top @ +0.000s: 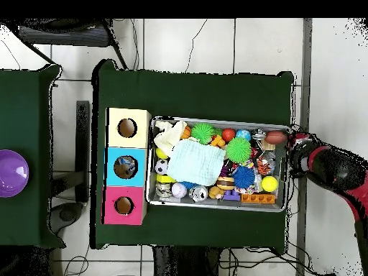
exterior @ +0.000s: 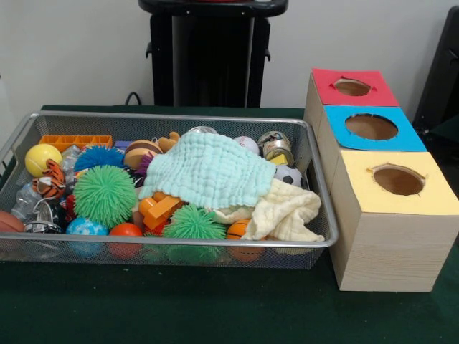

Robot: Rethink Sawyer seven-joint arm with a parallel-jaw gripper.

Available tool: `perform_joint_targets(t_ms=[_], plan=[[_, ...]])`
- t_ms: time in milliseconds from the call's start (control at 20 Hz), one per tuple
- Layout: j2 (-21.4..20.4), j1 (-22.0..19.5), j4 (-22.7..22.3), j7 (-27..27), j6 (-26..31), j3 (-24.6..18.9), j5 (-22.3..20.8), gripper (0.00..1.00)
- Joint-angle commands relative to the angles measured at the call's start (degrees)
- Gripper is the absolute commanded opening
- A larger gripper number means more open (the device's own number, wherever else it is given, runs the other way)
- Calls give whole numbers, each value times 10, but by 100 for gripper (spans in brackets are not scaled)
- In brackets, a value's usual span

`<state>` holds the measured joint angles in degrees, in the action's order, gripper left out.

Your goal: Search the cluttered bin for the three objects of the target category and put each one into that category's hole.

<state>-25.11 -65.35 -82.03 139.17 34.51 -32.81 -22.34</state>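
Observation:
A wire mesh bin (exterior: 179, 118) (top: 219, 202) is full of toys. A mint cloth (exterior: 208, 168) (top: 194, 162) and a cream cloth (exterior: 287, 211) (top: 169, 134) cover part of the heap. Around them lie two green spiky balls (exterior: 105, 193) (exterior: 192, 223), a blue spiky ball (exterior: 98, 156), a yellow ball (exterior: 41, 158), a soccer ball (exterior: 288, 175), a basketball (exterior: 240, 231) and orange blocks (exterior: 159, 209). The wooden box has a red hole (exterior: 351, 87), a blue hole (exterior: 371, 126) and a yellow hole (exterior: 398, 179). My gripper (top: 298, 152) shows only in the overhead view, at the bin's end farthest from the box.
An orange tray (exterior: 75, 140), a jar (exterior: 275, 145), a red ball (exterior: 126, 231) and a brown football (exterior: 8, 221) also lie in the bin. A purple bowl (top: 11, 172) stands on a separate green table beyond the box. The red and black arm (top: 334, 169) reaches in past the table's edge.

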Motion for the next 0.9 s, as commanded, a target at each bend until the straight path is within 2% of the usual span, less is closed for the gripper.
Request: perform_joint_targets(t_ms=[50, 250, 700, 900], plan=[[51, -8, 43, -200, 7, -50, -44, 100], [48, -8, 28, -178, 9, -49, -45, 100], [-15, 0, -35, -124, 16, -46, -26, 100], [-21, 6, -46, -110, 11, -43, -24, 100]])
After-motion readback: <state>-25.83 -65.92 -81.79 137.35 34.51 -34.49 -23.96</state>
